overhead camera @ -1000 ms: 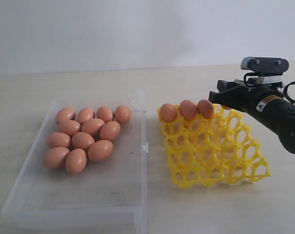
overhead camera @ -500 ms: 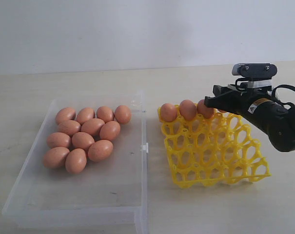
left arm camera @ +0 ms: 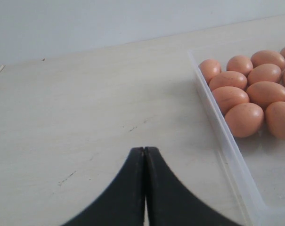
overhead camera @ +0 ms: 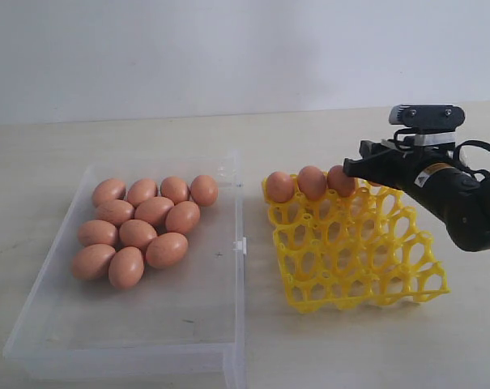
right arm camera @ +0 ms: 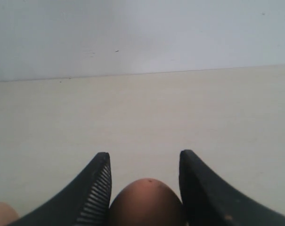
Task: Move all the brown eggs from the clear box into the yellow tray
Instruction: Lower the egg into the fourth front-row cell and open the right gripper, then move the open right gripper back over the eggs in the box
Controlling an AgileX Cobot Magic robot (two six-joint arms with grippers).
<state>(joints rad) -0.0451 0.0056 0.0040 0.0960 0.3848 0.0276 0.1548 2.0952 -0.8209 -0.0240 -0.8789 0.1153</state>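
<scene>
This looked like a robotics laboratory, more exactly a test bench. A black robot arm [overhead camera: 471,211] with a small camera [overhead camera: 427,117] fixed on top of its wrist reached in from the right edge of the frame. The table [overhead camera: 107,138] was a bare, pale surface with a few small dark marks. Behind it, across the whole upper part of the frame, stood a plain white wall [overhead camera: 228,49]. In the middle of the frame lay a clear box [overhead camera: 147,320], a yellow tray [overhead camera: 366,288] and brown eggs [overhead camera: 138,233], set out side by side like material for a trial.
</scene>
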